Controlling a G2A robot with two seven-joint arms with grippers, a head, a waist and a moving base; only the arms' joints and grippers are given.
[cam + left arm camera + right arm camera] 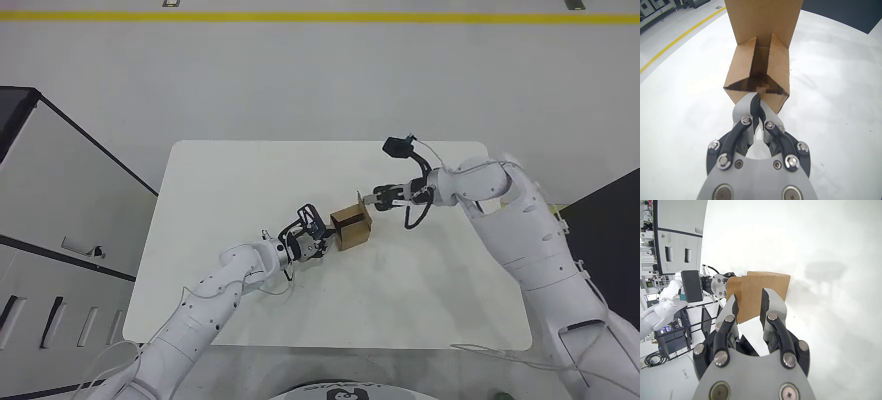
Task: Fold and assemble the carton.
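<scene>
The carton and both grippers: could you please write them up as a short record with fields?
carton: brown, standing on the white table, top open
side flaps: two, tilted inward over the opening
tall flap: standing upright on the far side from the left gripper
left gripper: shut on the carton's near rim
right gripper: open, at the tall flap's outer face; contact unclear
assembly: top not yet closed

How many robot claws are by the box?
2. The left gripper is shut on one rim of the box. The right gripper is open, at the box's opposite side. None seem hidden.
</scene>
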